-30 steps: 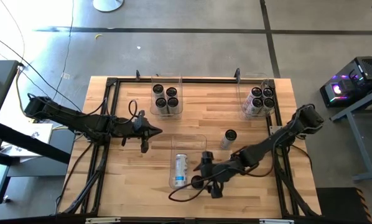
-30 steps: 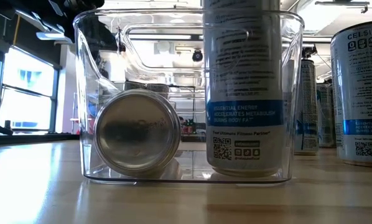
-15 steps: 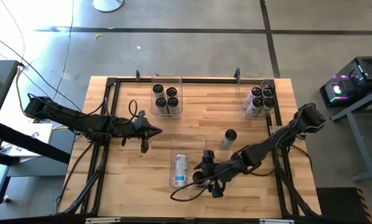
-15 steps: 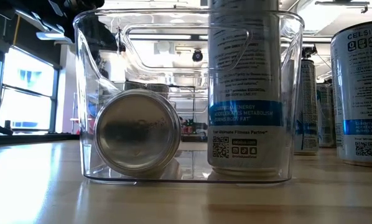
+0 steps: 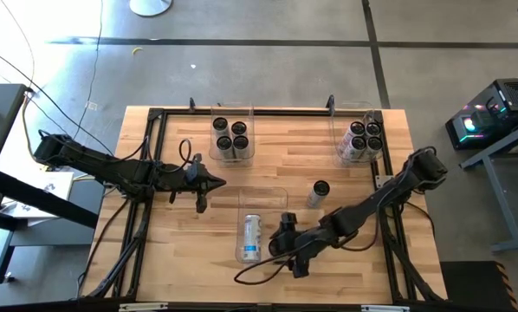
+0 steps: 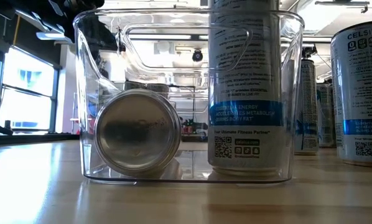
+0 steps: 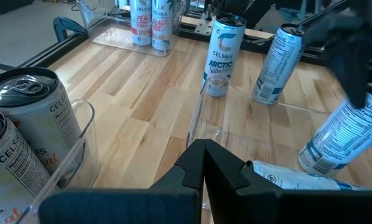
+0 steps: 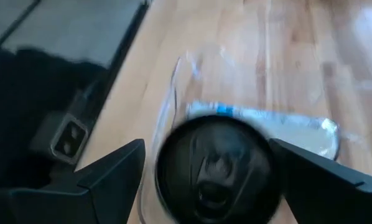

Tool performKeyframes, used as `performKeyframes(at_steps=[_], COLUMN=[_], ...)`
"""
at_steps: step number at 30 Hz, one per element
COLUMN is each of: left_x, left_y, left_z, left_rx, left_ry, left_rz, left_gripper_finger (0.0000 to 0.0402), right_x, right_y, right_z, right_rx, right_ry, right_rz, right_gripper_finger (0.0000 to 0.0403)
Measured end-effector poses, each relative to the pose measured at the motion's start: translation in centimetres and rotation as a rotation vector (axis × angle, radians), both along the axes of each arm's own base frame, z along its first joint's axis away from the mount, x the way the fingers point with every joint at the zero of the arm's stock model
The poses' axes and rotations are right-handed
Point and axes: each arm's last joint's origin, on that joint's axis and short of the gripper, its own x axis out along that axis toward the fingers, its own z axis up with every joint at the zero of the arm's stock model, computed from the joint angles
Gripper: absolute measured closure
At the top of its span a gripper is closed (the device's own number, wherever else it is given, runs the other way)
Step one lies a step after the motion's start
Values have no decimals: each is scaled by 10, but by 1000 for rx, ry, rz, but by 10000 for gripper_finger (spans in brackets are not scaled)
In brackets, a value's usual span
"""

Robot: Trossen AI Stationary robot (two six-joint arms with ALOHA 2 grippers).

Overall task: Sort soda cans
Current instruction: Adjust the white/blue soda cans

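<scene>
The right gripper (image 5: 279, 245) hangs over the near middle of the wooden surface (image 5: 285, 165), at the right side of the clear centre bin (image 5: 261, 198). Its fingers (image 8: 108, 171) stand wide, one on each side of an upright can (image 8: 216, 167) whose dark round top fills the space between them in the right wrist view. Whether the fingers press on the can's sides cannot be told. In the low view this can (image 6: 244, 93) stands on its base inside the bin's right half, silver-white with small black print, a blue band and a square code near the foot.

Just to its left in the same bin lies a second can (image 5: 251, 237) on its side, pale blue label up, its length running near to far. In the low view its dull silver round end (image 6: 137, 132) faces the camera and rests on the bin floor.

Two cans stand upright on the bare surface, to the right of the centre bin, apart from the gripper. Four cans (image 5: 230, 135) with dark tops stand together in the far-left bin (image 5: 231, 157), and another cluster (image 5: 361, 137) stands in the far-right bin (image 5: 336, 139).

The left gripper (image 5: 216, 181) is closed with nothing in it, pointing right over the surface's left middle, close to the centre and far-left bins.
</scene>
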Motion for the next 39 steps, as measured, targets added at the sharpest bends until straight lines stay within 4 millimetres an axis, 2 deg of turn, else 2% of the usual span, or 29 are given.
performKeyframes(at_steps=[8,11,15,18,22,26,32,35,39], left_x=[0,0,0,0,0,0,0,0,0], left_y=[0,0,0,0,0,0,0,0,0], left_z=[0,0,0,0,0,0,0,0,0], left_rx=[0,0,0,0,1,0,1,1,1], left_ry=[0,0,0,0,0,-1,0,1,0], left_rz=[0,0,0,0,0,0,0,0,0], left_gripper_finger=[401,401,401,401,401,401,401,401,401], right_x=[-1,-1,0,-1,-4,-1,18,20,21], right_y=[-1,-2,-4,-9,-26,-53,-91,-100,-101], right_z=[-4,-4,-3,1,17,27,16,8,8], right_rx=[-20,-22,-43,-101,-215,-242,-159,-165,-182], right_ry=[27,21,16,-2,-67,-60,18,79,80], right_rz=[-31,-37,-25,-42,-161,-252,-262,-266,-263], right_gripper_finger=[74,102,161,162,162,162,162,162,162])
